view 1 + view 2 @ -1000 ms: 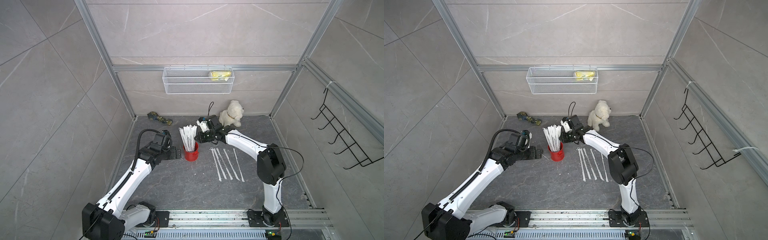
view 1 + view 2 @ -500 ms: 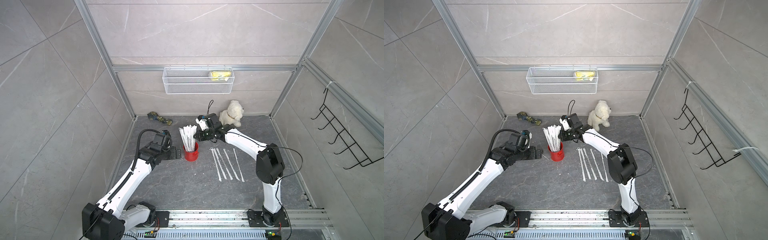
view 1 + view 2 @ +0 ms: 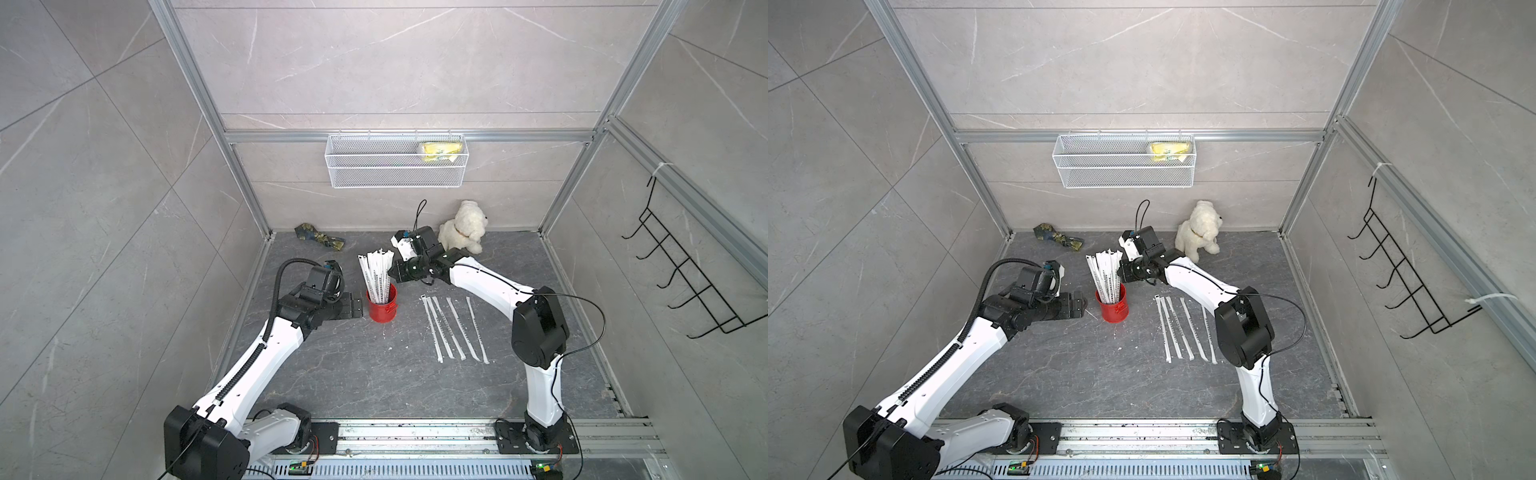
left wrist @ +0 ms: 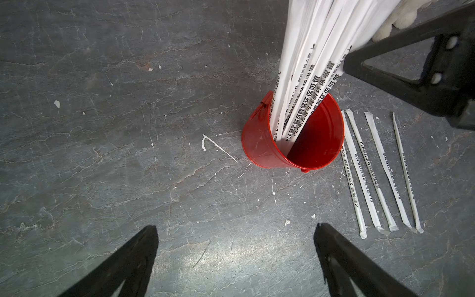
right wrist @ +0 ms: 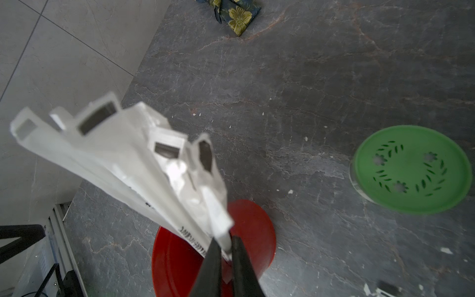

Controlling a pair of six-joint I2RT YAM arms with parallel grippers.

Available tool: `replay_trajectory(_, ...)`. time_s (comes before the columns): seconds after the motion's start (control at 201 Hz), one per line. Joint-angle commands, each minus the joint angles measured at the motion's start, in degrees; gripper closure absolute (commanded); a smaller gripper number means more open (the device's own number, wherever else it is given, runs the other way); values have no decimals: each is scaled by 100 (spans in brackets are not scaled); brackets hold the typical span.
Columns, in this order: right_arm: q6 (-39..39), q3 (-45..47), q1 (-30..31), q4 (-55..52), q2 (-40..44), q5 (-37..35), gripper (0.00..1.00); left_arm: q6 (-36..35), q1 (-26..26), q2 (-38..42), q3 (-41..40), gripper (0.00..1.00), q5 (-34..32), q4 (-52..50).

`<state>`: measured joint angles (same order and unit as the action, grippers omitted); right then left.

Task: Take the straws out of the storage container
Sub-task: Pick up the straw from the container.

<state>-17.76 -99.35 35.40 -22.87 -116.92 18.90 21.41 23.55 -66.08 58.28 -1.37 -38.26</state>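
Straw [image 5: 219, 225]: 1 is pinched by the closed right gripper [image 5: 226, 248], long axis upright in the can [image 5: 257, 231].
Left gripper [image 4: 235, 227]: held wide apart, empty.

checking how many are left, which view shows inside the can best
Left wrist: it looks into the can, straws leaning to one side. Right wrist has blurred straws across it; both top views show it small, mostly its outside.

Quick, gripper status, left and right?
Left gripper: open, empty, beside the red can.
Right gripper: closed on a straw standing in the can.
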Motion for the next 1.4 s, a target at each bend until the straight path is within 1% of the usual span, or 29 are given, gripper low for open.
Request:
replay_trajectory(0.0, 155, -100, 40, -147, -17, 5, 88, -56, 27, -10, 147, 1, 70, -2)
replay_trajectory(0.209, 189, -9, 38, -157, 56, -45, 89, -53, 27, -10, 148, 1, 67, -2)
replay_trajectory(0.393, 189, -12, 45, -158, 24, -44, 82, -65, 27, -9, 153, 1, 82, 2)
replay_trajectory(0.538, 185, -71, 46, -156, -36, -26, 81, -64, 27, -10, 148, 1, 86, 3)
replay_trajectory(0.871, 218, -63, 48, -257, 66, -44, 88, -59, 27, -8, 148, 1, 96, 3)
replay_trajectory(1.394, 369, 375, 65, -435, 694, -307, 89, -66, 27, -27, 153, 1, 137, 3)
